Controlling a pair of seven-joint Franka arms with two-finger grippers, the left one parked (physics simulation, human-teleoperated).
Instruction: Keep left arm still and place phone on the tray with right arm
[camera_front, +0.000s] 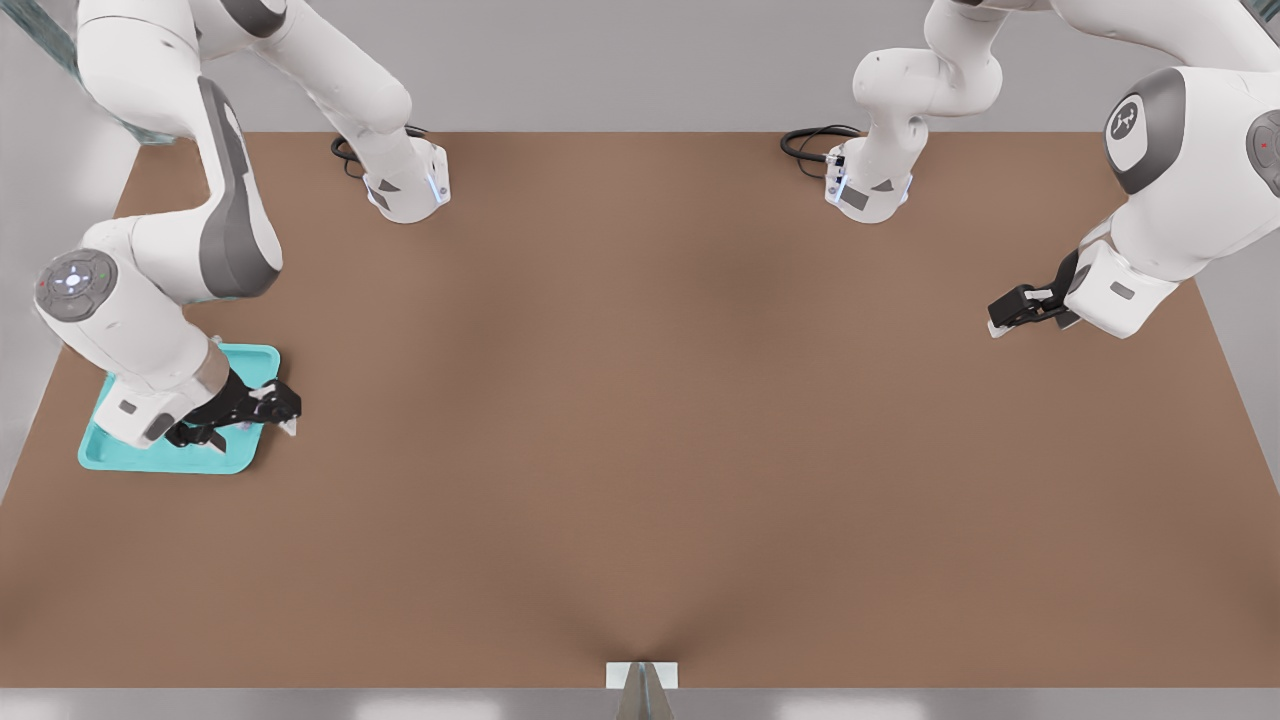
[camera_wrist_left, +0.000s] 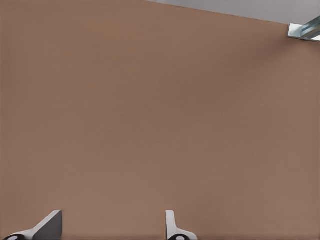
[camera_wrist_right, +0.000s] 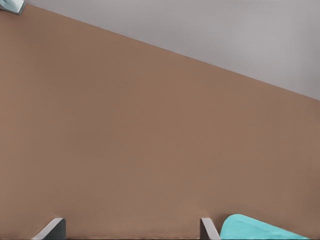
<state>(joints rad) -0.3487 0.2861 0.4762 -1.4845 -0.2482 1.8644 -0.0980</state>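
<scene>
End effector (camera_front: 268, 415) of my right arm (camera_front: 150, 290) hangs wide open at lower left of the front view, over the turquoise tray's (camera_front: 120, 455) corner; I cannot see the phone.

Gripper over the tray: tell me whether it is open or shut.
Open. The gripper shows its two fingertips wide apart with bare table between them, above the tray edge.

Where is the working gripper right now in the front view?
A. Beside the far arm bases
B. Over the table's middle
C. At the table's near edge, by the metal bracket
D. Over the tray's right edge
D: the gripper hangs at the right edge of the turquoise tray, fingers spread with nothing between them.
</scene>
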